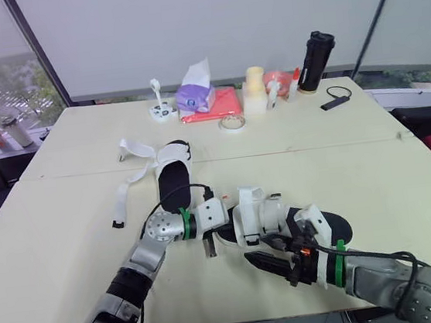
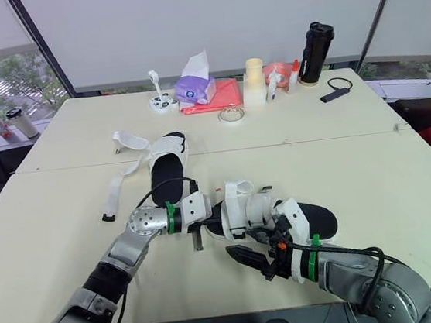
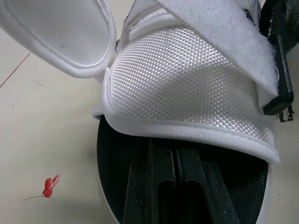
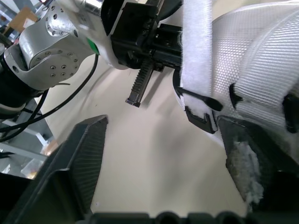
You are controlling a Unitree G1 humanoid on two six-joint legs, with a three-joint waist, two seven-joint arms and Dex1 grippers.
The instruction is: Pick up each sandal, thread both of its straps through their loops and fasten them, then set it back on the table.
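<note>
Right claw gapes beside near sandal — left claw closed inside it — second sandal beyond.

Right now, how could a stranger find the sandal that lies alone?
Look at the wide pale table. Near its middle seam lies a black-soled sandal. Unlike the nearer sandal, its long white straps trail loose across the tabletop.
</note>
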